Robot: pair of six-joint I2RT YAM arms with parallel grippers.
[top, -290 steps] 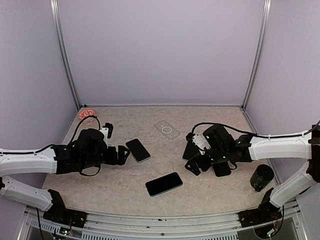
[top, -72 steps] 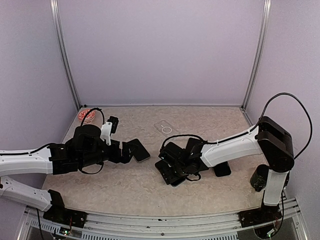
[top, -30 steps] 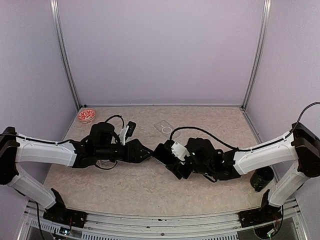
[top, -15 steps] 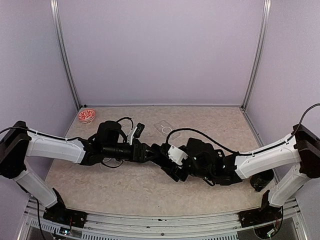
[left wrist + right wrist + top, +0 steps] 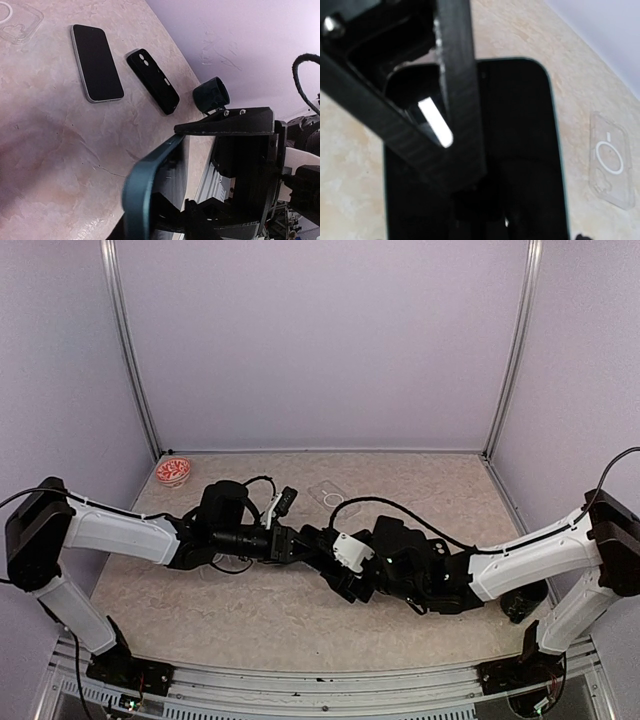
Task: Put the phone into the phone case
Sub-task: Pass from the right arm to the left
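Note:
A phone with a teal rim (image 5: pixel 145 185) and black screen (image 5: pixel 520 125) hangs lifted above the middle of the table. My right gripper (image 5: pixel 338 562) is shut across its width. My left gripper (image 5: pixel 300 543) reaches in from the left, its jaws closing over the phone's thin edge (image 5: pixel 150 210). In the right wrist view a left finger (image 5: pixel 455 100) crosses the screen. A clear phone case (image 5: pixel 335 500) (image 5: pixel 17 20) (image 5: pixel 612 165) lies flat at the back middle, apart from both grippers. A black phone case (image 5: pixel 152 80) lies on the right side of the table.
A second phone with a silver rim (image 5: pixel 96 62) lies face up beside the black case. A black cylinder (image 5: pixel 520 602) (image 5: pixel 211 94) stands at the right edge. A small red dish (image 5: pixel 174 471) sits in the far left corner. The right arm hides the table under it.
My left gripper has travelled right to the lifted phone and its jaws are closing on the phone's edge. The right gripper has taken hold of the phone and lifted it.

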